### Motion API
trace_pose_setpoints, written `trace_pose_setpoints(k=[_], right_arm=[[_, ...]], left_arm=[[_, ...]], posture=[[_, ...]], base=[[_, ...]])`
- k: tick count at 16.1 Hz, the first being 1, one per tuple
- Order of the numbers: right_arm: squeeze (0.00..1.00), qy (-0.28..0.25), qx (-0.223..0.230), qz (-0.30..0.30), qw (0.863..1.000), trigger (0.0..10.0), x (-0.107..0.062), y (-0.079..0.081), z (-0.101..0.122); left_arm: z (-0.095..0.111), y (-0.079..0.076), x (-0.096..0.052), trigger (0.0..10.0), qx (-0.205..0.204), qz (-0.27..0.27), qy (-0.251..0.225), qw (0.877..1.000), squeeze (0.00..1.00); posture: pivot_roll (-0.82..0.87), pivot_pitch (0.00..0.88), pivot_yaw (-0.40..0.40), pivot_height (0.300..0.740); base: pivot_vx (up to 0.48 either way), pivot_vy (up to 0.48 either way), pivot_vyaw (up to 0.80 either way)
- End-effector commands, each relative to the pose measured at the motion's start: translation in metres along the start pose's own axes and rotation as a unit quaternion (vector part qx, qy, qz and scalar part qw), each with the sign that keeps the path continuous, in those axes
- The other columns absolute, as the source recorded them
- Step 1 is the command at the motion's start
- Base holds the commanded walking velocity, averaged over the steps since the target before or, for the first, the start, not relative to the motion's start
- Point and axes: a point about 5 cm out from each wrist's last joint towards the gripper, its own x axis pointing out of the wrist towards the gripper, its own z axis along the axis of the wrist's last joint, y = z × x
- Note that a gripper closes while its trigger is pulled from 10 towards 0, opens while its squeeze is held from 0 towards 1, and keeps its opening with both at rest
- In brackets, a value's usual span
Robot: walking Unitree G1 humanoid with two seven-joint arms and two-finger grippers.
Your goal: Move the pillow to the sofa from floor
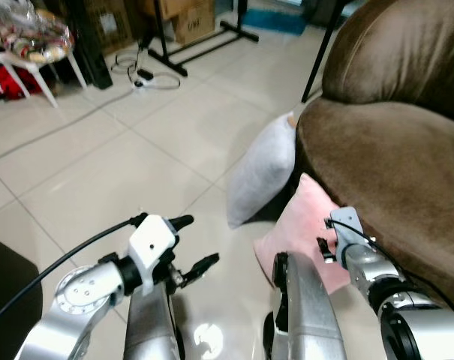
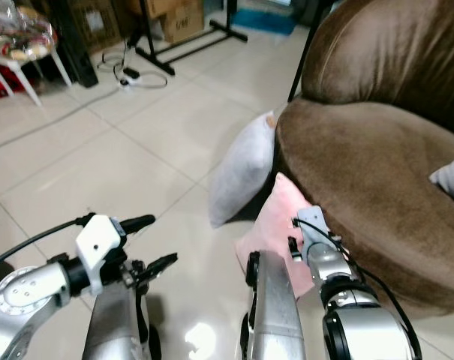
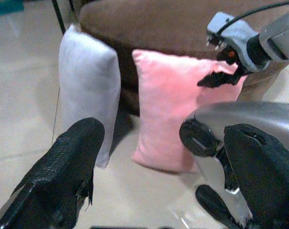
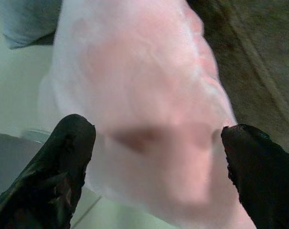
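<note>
Our right end effector (image 4: 154, 167) has its two black fingers (image 4: 63, 157) spread wide apart, one on each side of the pink pillow (image 4: 134, 86), which lies directly ahead of it and just beyond the fingertips; we cannot tell whether the pads touch the fabric yet. In the head views this end effector (image 1: 333, 232) sits at the pillow's right side, right where the pink pillow (image 1: 302, 225) leans against the front of the brown sofa (image 1: 392, 150).

The pillow stands on the tiled floor (image 1: 99, 165), tilted back onto the sofa base, its long axis running upward toward the seat. The sofa seat lies above and beyond the right end effector, so the coming move, as we judge it, is a close on the pillow and a lift up and forward.

Our left end effector (image 1: 193, 251) also has its fingers apart, holds nothing, and hovers over bare floor; the pink pillow lies ahead and to its right, clearly farther off than from the right arm. A grey pillow (image 1: 260, 172) leans on the sofa just beside the pink one, on its left.

A cardboard box in the background carries printed lettering, too blurred to read with certainty.
</note>
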Motion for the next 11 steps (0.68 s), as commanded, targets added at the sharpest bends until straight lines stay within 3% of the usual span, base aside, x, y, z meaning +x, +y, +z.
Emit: trace_pose_setpoints(k=[1, 5, 11], right_arm=[[0.00, -0.016, 0.012, 0.001, 1.000, 10.0, 0.000, 0.002, 0.007], [0.00, -0.046, 0.014, -0.029, 0.998, 10.0, 0.000, -0.002, 0.017], [0.00, -0.058, -0.001, -0.113, 0.992, 10.0, -0.001, -0.022, 0.021]], left_arm=[[0.004, 0.001, -0.005, 10.0, 0.006, 0.013, 0.002, 1.000, 0.00], [0.011, 0.001, -0.011, 10.0, 0.009, 0.030, 0.001, 1.000, 0.00], [0.025, -0.001, -0.036, 10.0, 0.022, 0.041, 0.010, 0.999, 0.00]], posture=[[0.08, 0.192, 0.005, 0.490], [0.10, 0.253, 0.002, 0.490], [0.14, 0.290, 0.017, 0.490]], base=[[0.000, 0.000, 0.00], [0.000, 0.000, 0.00], [0.000, 0.000, 0.00]])
